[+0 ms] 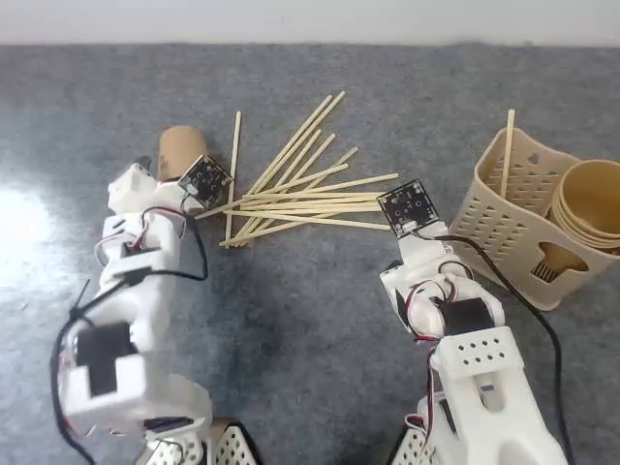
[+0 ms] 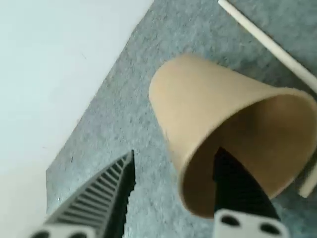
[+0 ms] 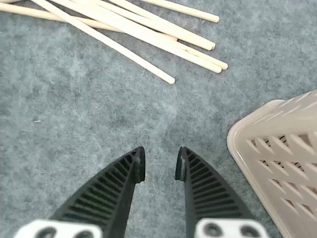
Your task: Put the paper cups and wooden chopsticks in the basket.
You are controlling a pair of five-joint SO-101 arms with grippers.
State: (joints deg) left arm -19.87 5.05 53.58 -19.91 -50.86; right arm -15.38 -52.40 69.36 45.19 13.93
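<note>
Now 1 paper cup (image 1: 179,147) loose, 1 chopstick (image 1: 507,155) in basket (image 1: 499,228).

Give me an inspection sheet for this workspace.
Surface: grey fabric-like mat.
Job's things: brown paper cup on its side by the left arm; pale wooden chopsticks in a loose pile; beige perforated plastic basket holding stacked paper cups and one upright chopstick.
Clutter: nothing seen.
Hands: left hand open, one finger inside the lying cup; right hand open, empty, over the mat beside the basket.
Cables: black cables along both arms.
Surroundings: pale wall beyond the mat.
</note>
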